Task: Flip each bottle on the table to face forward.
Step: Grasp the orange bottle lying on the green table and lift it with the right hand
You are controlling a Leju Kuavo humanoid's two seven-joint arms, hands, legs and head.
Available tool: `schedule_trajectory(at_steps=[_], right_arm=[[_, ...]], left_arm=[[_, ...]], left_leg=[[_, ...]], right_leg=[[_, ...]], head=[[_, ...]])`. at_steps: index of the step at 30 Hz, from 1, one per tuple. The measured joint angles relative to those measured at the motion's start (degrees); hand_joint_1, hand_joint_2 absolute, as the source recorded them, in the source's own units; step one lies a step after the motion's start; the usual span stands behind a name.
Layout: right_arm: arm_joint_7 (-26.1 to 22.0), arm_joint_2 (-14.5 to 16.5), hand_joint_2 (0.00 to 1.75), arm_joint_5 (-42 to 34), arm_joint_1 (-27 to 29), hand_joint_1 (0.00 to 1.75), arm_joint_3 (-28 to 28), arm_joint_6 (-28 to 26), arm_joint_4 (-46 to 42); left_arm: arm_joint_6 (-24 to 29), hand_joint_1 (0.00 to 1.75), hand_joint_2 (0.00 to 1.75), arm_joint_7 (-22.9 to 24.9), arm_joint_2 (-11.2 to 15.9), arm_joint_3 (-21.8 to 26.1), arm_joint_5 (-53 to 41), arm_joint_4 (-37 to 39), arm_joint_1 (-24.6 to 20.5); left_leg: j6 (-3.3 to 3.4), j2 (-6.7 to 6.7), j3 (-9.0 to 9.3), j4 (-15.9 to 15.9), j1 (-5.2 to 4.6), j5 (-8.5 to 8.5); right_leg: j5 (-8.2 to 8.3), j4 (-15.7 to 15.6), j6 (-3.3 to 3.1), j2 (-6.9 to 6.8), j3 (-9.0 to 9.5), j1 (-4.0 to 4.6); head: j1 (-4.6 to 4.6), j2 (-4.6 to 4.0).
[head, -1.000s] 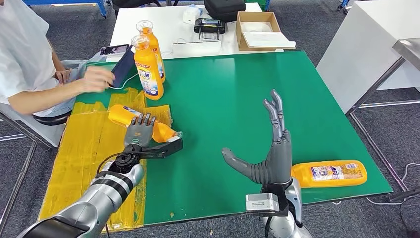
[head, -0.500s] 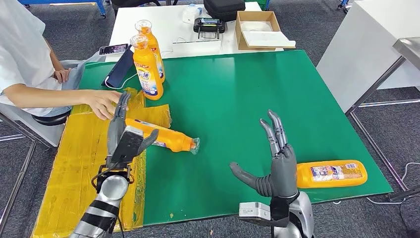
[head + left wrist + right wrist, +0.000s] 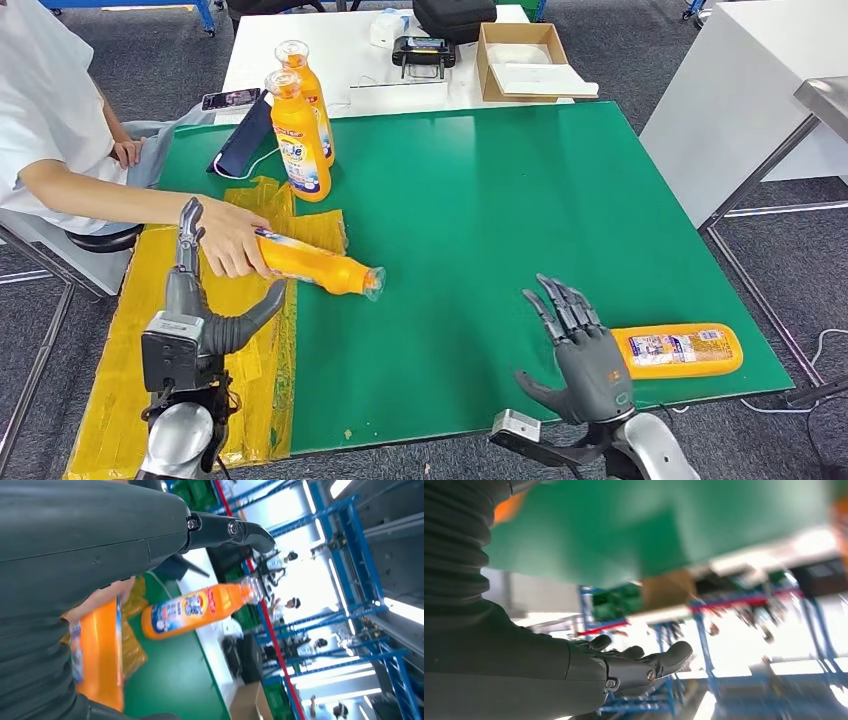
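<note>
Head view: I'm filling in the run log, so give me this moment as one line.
left robot hand: open, raised | right robot hand: open | person's hand: holding lying orange bottle | second lying orange bottle: near right hand

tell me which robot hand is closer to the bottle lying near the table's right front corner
Right. The right hand hovers open just beside the lying orange bottle, at its left end. The left hand is across the table over the yellow sheet.
</note>
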Motion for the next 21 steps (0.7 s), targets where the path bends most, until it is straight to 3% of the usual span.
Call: schedule_trajectory(at_steps=[15,21], right_arm=[[2.7,-15.0,1.75,-4.9,5.3,0.0,-6.1,7.8,1.7],[2.5,-17.1,1.75,-5.2,5.4,0.0,-10.4,8.3,4.9]], left_arm=[[-2.7,0.0,1.75,-0.2,0.0,1.1,2.4,-1.1,1.0],[-2.8,0.0,1.75,-0.2,0.0,1.2,2.9,-0.6,0.9]], left_leg=[[0.06,0.07,0.01,0.0,-0.06,-0.04],[0.09,0.07,0.02,0.0,-0.09,-0.06]], right_leg=[[0.07,0.0,0.14,0.01,-0.02,-0.06],[0.07,0.0,0.16,0.01,-0.02,-0.09]], head=[[-0.02,0.0],[-0.02,0.0]])
